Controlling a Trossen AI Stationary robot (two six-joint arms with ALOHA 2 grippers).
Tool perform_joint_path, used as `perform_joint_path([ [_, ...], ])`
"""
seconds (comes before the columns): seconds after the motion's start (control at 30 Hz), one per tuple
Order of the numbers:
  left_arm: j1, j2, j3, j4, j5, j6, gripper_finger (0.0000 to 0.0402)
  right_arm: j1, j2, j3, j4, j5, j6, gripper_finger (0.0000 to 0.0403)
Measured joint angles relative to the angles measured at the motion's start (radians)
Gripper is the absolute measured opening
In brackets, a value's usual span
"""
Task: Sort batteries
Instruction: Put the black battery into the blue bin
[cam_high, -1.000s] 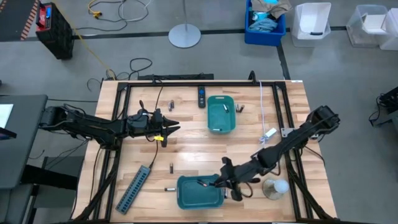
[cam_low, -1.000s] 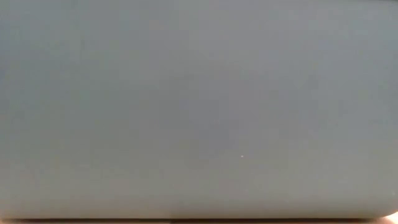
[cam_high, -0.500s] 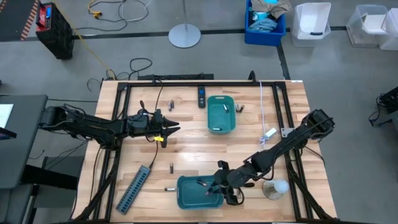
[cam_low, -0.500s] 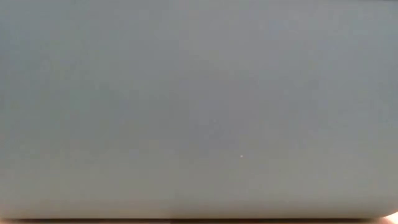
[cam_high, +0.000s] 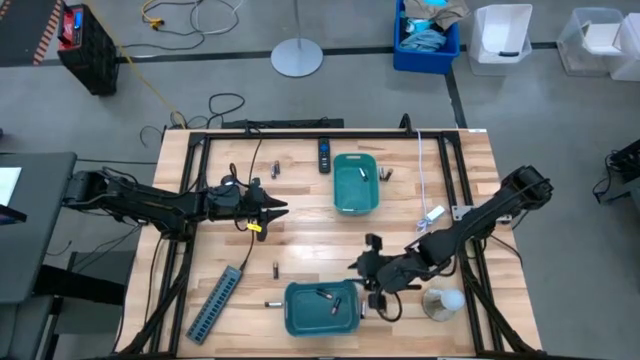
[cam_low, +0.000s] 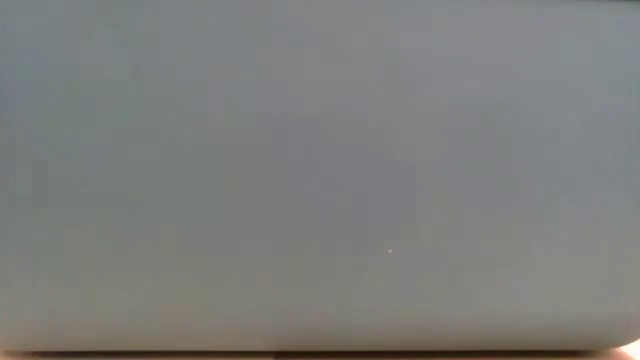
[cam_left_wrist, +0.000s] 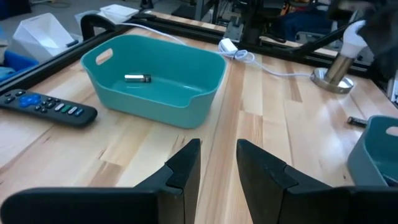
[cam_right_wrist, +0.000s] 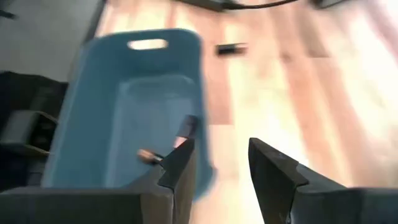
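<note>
Currently the right gripper (cam_high: 366, 282) is positioned at the edge of the near teal bin (cam_high: 300, 318), beside the bin's right-hand rim. Its jaws are spread with a clear gap and nothing sits between them; in the right wrist view the two dark fingers (cam_right_wrist: 179, 163) frame bare table surface and the bin wall. Ahead of the jaws, inside the near teal bin (cam_right_wrist: 93, 118), two batteries (cam_right_wrist: 186, 127) lie on the bin floor, one dark and one with a lighter end. The high view shows the same two batteries (cam_high: 328, 297) resting loose in that bin, apart from the jaws.

The left gripper (cam_high: 272, 209) is held over the left middle of the table (cam_high: 300, 240), well apart from both bins. Its jaws stand parted by a narrow gap and grip nothing; the left wrist view shows the fingers (cam_left_wrist: 186, 165) with bare wood between them. Ahead of these jaws stands the far teal bin (cam_left_wrist: 205, 87), which holds one battery (cam_left_wrist: 137, 78) on its floor. A black remote (cam_left_wrist: 46, 107) lies beside that bin, well ahead of the jaws.

Loose batteries remain on the table: one (cam_high: 276, 269) and another (cam_high: 272, 302) lie just outside the near teal bin on the side away from the right jaws; a pair (cam_high: 275, 169) lies beyond the left jaws, and a further pair (cam_high: 385, 174) lies just beside the far teal bin (cam_high: 340, 195). A grey power strip (cam_high: 215, 303) lies near the table's front left corner.

The low view shows only a uniform grey field.
</note>
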Motion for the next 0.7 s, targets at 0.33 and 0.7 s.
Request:
perform_joint_path([
  [0.33, 0.0, 0.0, 0.0, 0.0, -0.029, 0.017, 0.0098, -0.096, -0.087, -0.034, -0.174, 0.105, -0.035, 0.0164],
  [0.7, 0.114, 0.002, 0.0, -0.064, -0.04, -0.056, 0.0098, -0.225, -0.093, -0.048, -0.146, 0.099, -0.206, 0.0164],
])
